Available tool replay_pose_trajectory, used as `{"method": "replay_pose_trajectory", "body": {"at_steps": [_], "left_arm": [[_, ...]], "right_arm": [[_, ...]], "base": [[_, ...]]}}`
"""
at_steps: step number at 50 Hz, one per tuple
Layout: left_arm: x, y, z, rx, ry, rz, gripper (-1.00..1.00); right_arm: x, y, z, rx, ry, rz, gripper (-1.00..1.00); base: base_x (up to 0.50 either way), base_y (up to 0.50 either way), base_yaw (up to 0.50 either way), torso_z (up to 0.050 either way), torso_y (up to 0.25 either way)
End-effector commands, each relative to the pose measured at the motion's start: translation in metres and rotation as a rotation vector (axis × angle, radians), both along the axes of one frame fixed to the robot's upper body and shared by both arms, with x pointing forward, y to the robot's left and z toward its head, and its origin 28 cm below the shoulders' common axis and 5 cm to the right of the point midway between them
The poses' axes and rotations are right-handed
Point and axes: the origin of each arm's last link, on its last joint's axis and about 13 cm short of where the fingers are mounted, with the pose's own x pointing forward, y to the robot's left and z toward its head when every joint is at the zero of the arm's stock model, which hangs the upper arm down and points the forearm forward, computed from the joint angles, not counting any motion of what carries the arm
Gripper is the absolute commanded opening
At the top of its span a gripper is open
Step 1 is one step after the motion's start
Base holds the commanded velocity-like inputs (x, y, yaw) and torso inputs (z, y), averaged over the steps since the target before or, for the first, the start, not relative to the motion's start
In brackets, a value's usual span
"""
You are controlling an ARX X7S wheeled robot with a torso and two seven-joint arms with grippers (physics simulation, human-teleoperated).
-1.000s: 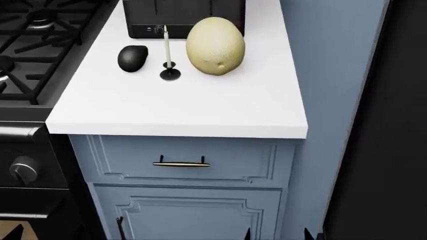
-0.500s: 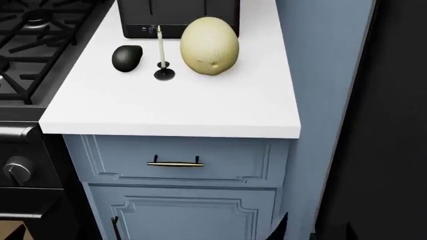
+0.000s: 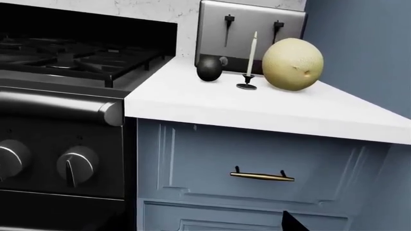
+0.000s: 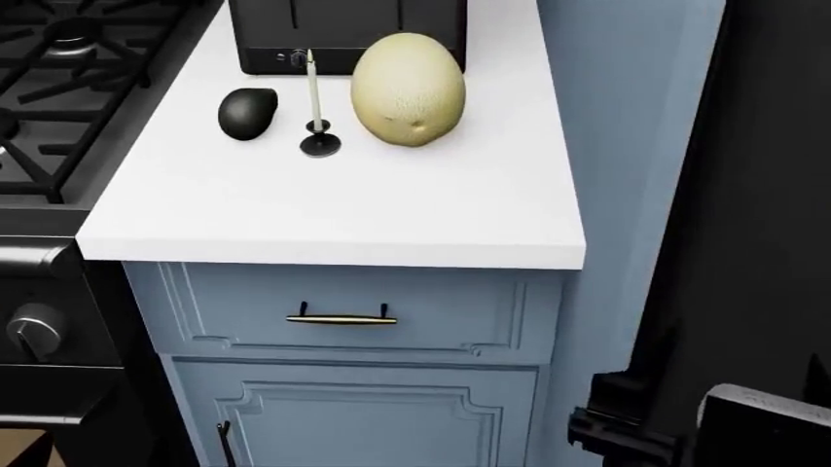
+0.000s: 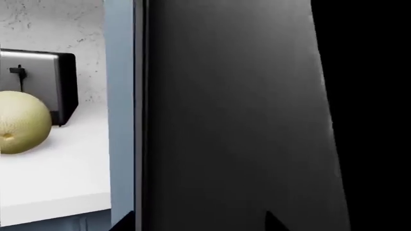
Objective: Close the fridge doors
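Note:
One of the fridge doors (image 4: 766, 195) shows as a tall dark charcoal panel along the right side of the head view, beside the pale blue cabinet side (image 4: 624, 175). The same panel (image 5: 231, 115) fills most of the right wrist view, close in front of my right gripper (image 5: 199, 224). That gripper is open, its two dark fingertips (image 5: 273, 220) far apart with nothing between them. My right arm (image 4: 624, 428) rises at the head view's lower right, against the door's edge. Of the left gripper only one fingertip (image 3: 292, 222) shows, facing the cabinet front. No fridge door handle is in view.
A white countertop (image 4: 338, 214) carries a toaster (image 4: 344, 34), a melon (image 4: 408, 89), a candle in a holder (image 4: 315, 117) and a black rounded object (image 4: 247, 112). A black stove (image 4: 53, 88) stands left. Below are a blue drawer with brass handle (image 4: 341, 317) and a cabinet door (image 4: 364, 428).
My right arm has come up into the lower right of the head view, next to the dark door. The view first shifted slightly, then held still.

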Motion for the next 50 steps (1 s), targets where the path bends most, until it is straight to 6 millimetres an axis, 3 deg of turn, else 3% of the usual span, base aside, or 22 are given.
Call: {"method": "replay_pose_trajectory", "body": {"at_steps": [1,8,35,46,50], "left_arm": [[0.001,0.000,-0.001,-0.004,-0.001,0.003,1.00],[0.002,0.000,-0.002,-0.009,-0.003,0.006,1.00],[0.007,-0.001,-0.006,-0.016,-0.008,0.012,1.00],[0.007,-0.002,-0.007,-0.012,-0.006,0.008,1.00],[0.007,-0.001,-0.007,-0.014,-0.006,0.008,1.00]], "right_arm": [[0.017,-0.027,0.035,-0.086,-0.107,-0.158,1.00],[0.038,-0.041,0.055,-0.114,-0.137,-0.202,1.00],[0.082,-0.074,0.107,-0.192,-0.203,-0.288,1.00],[0.088,-0.082,0.124,-0.227,-0.229,-0.323,1.00],[0.066,-0.067,0.102,-0.198,-0.220,-0.275,1.00]], "base": [[0.00,0.00,0.00,0.000,0.010],[0.00,0.00,0.00,0.001,0.000],[0.00,0.00,0.00,0.001,0.000],[0.02,0.00,0.00,0.003,0.000],[0.02,-0.01,0.01,0.005,0.000]]}}
